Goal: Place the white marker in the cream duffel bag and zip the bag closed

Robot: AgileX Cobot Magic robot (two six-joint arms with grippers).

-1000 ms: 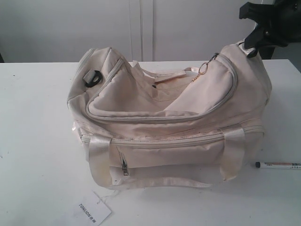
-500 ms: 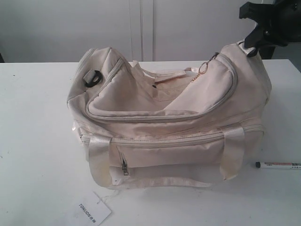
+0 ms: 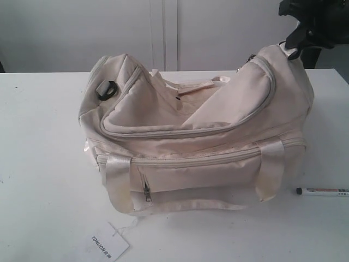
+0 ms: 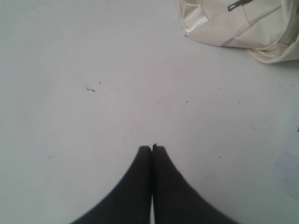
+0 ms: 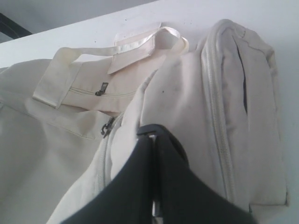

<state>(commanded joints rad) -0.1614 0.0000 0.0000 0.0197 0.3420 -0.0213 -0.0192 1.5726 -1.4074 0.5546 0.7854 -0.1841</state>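
1. Cream bag sits mid-desk. Its top flap sags and the mouth gapes behind it. The curved zip is not run shut.
2. Marker lies flat on the desk, near the bag's front right corner but apart from it, black cap toward the bag. Nothing grips it.
3. Judged progress: early. The bag looks ready to load. Picking up the marker, dropping it in and zipping are all left to do.
4. Right jaws: together, hard against the bag's raised right end. Cannot tell whether they nip fabric or a ring.
5. Left jaws: together, empty, over bare desk near a lower corner of the bag.
6. Writing: hang tag by the front edge reads "TONLION", followed by small characters I cannot read. The marker's barrel print is too small to read.
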